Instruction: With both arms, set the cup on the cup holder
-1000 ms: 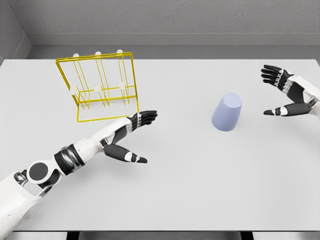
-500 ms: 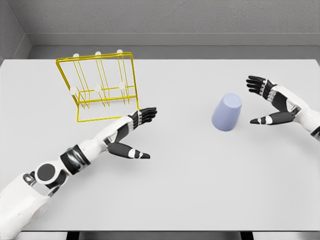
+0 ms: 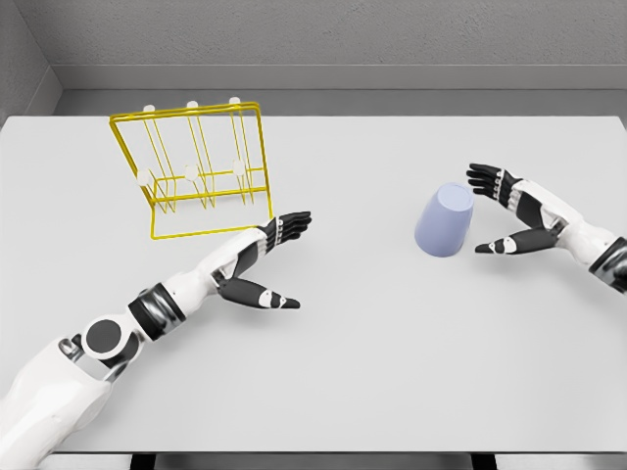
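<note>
- Head view is showing the cup (image 3: 445,222), pale blue and upside down, sitting on the white table (image 3: 392,372) right of centre.
- Right hand (image 3: 514,211) is hovering just beside the cup, fingers spread, grasping nothing.
- Left hand (image 3: 260,262) is reaching out near the yellow wire cup holder (image 3: 191,168), fingers extended and empty.
- Cup holder is standing at the table's far left, well apart from the cup.
</note>
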Robot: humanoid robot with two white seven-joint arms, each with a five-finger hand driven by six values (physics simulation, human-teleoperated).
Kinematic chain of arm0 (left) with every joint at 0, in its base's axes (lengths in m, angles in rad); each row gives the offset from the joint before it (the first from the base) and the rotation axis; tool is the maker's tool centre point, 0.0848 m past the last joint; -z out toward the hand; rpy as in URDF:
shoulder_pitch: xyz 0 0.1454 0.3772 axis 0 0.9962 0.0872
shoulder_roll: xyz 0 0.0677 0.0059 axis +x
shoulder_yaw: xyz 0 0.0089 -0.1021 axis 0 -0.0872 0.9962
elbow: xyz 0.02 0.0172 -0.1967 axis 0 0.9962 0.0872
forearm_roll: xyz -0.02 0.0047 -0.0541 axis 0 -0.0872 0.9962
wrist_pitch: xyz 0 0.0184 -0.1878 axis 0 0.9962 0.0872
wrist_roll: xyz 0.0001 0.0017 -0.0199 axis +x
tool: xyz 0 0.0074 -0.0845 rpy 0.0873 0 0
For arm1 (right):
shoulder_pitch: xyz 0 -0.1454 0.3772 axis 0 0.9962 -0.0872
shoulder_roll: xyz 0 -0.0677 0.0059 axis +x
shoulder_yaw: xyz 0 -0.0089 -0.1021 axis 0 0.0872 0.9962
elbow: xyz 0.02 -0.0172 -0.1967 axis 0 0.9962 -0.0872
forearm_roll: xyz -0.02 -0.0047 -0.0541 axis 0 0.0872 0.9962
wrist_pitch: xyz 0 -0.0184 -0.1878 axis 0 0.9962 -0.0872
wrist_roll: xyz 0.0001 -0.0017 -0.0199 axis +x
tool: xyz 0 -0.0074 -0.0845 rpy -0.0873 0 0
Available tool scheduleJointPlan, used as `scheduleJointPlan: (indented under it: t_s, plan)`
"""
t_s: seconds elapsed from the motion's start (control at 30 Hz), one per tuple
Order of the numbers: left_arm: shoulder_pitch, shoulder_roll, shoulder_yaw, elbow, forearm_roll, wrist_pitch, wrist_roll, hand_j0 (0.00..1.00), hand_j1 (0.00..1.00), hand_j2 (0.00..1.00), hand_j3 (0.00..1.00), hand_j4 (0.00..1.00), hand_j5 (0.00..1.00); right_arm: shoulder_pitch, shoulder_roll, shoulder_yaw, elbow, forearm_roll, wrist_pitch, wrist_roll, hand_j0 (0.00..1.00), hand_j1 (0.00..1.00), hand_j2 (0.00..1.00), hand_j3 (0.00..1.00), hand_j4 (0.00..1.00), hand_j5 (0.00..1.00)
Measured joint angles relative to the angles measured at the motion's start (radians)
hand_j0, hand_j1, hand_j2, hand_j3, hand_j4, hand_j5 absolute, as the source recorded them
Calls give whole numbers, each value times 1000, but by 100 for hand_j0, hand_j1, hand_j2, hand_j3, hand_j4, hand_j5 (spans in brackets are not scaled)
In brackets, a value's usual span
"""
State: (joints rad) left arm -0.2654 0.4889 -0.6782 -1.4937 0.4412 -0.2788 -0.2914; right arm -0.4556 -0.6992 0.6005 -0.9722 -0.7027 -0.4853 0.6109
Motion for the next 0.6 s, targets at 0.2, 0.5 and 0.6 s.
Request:
scheduleJointPlan:
  t_s: [0.2, 0.5, 0.6]
  plan:
    - [0, 5, 6, 1, -1, 1, 0, 100, 100, 100, 100, 100, 100, 0, 24, 0, 25, 0, 1, 0, 100, 100, 100, 100, 100, 100]
    - [2, 5, 6, 3, -1, 1, 0, 100, 100, 100, 100, 100, 100, -14, 58, 4, 51, 0, 4, 0, 100, 100, 100, 100, 100, 100]
    - [2, 6, 7, 2, -1, 0, 0, 100, 100, 100, 100, 100, 100, -14, 68, 6, 52, 1, 4, 0, 100, 100, 100, 100, 100, 100]
